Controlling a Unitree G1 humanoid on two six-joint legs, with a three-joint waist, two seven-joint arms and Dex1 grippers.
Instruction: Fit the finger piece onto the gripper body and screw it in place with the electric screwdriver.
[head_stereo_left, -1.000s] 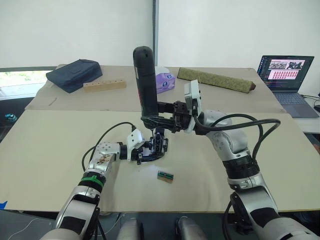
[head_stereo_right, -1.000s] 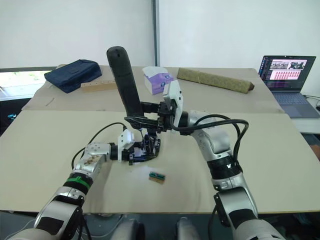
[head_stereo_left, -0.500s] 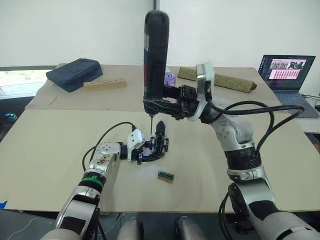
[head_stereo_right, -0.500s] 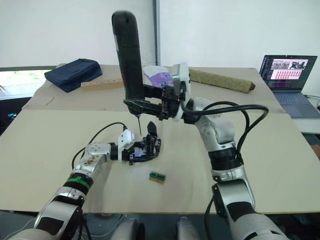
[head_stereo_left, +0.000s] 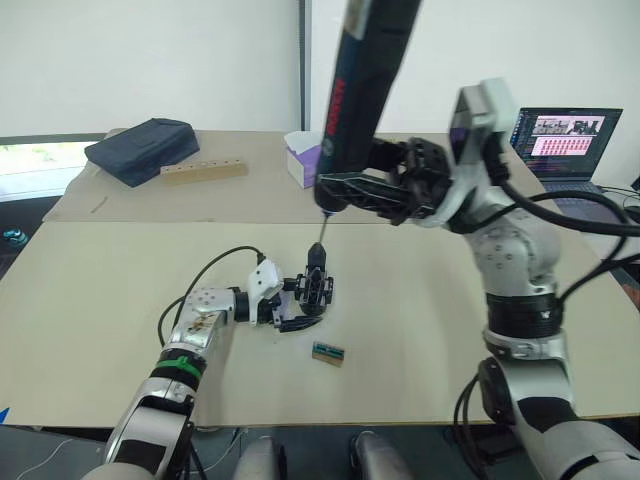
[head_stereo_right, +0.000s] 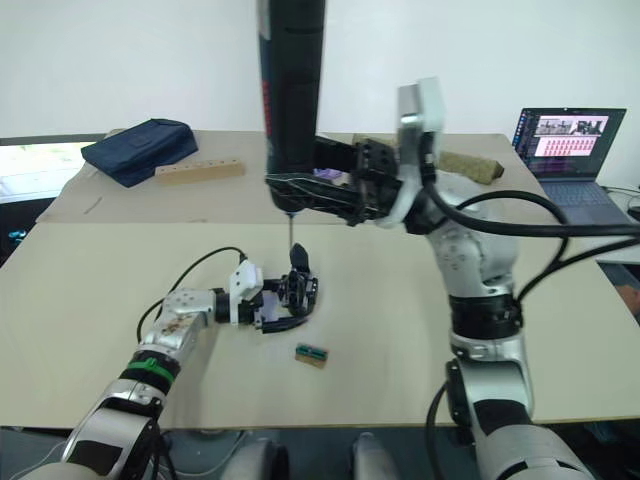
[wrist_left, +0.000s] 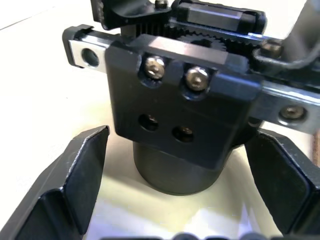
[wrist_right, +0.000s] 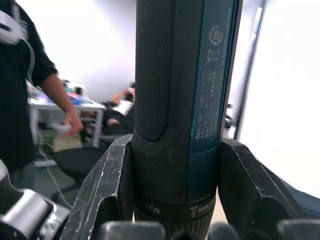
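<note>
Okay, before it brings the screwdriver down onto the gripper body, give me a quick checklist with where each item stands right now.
1. Right gripper clamped on the electric screwdriver: ok.
2. Left gripper around the gripper body on the table: its fingers flank the round base but stand apart from it, so not ok.
3. Bit tip above the gripper body, not touching it: ok.
4. Screwdriver upright: close to it in the eye views, ok.
5. Finger piece seated: cannot tell.
6. Green-and-brown block away from the work: ok.
</note>
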